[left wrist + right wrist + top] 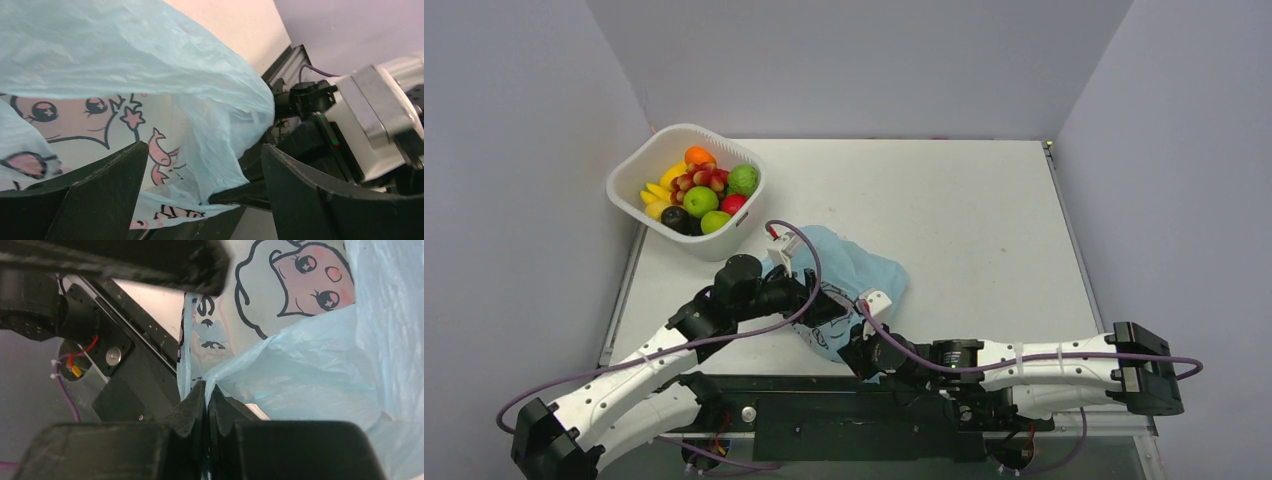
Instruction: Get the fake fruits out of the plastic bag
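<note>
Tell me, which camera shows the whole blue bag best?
The top external view: the plastic bag lies on the table, mostly visible from above. Left wrist shows a crinkled close-up with face and fish drawings; right wrist shows a cartoon face and the right pincer pinching a fold.

Fruits (696,190) in basket (714,242), bag (869,265) nearer, rightward

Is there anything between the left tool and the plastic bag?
Nothing visible. The left tool is open with nothing between its fingers, and the right tool is shut on the plastic bag's edge.
</note>
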You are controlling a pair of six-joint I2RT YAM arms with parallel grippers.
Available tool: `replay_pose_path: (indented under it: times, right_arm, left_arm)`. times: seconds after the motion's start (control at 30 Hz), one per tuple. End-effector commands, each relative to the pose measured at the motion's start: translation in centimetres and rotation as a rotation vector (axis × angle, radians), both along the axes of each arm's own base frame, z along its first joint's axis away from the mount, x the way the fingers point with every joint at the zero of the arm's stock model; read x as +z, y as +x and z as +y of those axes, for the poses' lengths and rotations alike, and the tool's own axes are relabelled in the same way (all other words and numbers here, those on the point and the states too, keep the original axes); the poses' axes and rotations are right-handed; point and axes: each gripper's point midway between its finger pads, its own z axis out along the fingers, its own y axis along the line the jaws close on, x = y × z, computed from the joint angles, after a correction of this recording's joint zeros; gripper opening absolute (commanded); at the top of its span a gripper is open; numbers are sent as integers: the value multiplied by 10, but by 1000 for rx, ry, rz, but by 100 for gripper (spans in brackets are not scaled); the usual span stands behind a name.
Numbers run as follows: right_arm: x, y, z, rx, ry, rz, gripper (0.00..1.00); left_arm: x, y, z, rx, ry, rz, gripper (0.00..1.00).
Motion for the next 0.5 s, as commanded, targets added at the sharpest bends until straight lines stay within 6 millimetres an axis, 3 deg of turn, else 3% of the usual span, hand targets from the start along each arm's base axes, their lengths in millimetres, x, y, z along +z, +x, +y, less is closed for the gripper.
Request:
replay_pose_path:
  times: [0.0, 0.1, 0.3, 0.43, 0.47]
  right_arm:
    - [1, -7, 3, 18, 35, 9, 0]
    - [-11, -2, -11, -43, 3, 26, 2]
    - [-19, 4, -39, -123, -28, 26, 34]
    - [-4, 11, -59, -153, -39, -16, 48]
    - [9, 14, -62, -166, -17, -36, 51]
  left_arm:
    - [4, 31, -7, 117, -34, -88, 81]
    - [-5, 39, -11, 144, -55, -79, 81]
    - [-38, 47, -2, 211, 15, -45, 79]
    - [-63, 43, 4, 217, 62, -9, 79]
    - [-70, 41, 6, 218, 72, 2, 78]
